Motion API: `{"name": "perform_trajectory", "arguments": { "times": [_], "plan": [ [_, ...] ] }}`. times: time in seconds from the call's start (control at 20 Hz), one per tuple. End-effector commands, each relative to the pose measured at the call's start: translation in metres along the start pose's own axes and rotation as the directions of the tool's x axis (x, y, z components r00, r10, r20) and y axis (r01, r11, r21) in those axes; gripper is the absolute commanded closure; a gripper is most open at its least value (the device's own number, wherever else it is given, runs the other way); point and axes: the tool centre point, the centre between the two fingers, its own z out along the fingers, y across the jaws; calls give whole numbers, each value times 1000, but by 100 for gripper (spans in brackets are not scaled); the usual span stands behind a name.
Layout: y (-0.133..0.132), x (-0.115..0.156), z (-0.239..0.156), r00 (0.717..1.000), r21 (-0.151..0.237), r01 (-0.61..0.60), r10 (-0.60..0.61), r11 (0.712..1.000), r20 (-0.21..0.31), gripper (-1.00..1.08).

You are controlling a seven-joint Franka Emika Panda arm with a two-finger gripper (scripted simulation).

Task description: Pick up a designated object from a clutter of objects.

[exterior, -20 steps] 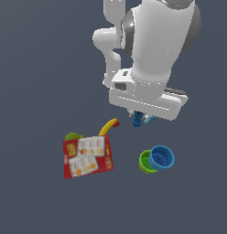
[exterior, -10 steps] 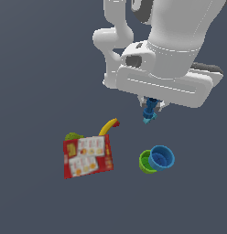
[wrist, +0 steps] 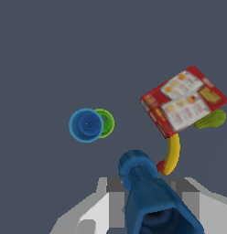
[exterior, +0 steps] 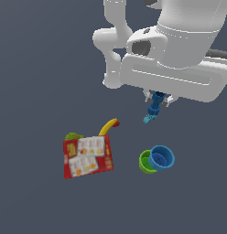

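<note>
1. The gripper (exterior: 157,101) hangs under the large white arm in the upper right of the exterior view, clamped on the dark blue peg-like piece (exterior: 155,103), which is lifted clear of the table (exterior: 37,68).
2. In the wrist view the same blue piece (wrist: 149,192) fills the lower centre of the frame between the grey fingers (wrist: 104,208).
3. A teal brick (exterior: 148,119) shows just below the held piece in the exterior view; whether it touches the piece cannot be told.
4. The red printed box (exterior: 88,156) lies flat at lower left of the exterior view.
5. A yellow banana (exterior: 108,126) and a green lump (exterior: 73,136) sit along the box's upper edge.
6. The green cup (exterior: 144,162) and blue cup (exterior: 161,157) stand at lower right of centre, well apart from the box.
</note>
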Motion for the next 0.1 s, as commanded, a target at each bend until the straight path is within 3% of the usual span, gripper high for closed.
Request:
{"name": "perform_trajectory", "arguments": {
  "times": [0.0, 0.05],
  "plan": [
    [-1, 1, -1, 1000, 0, 0, 0, 1000, 0, 108],
    [-1, 1, -1, 1000, 0, 0, 0, 1000, 0, 108]
  ]
}}
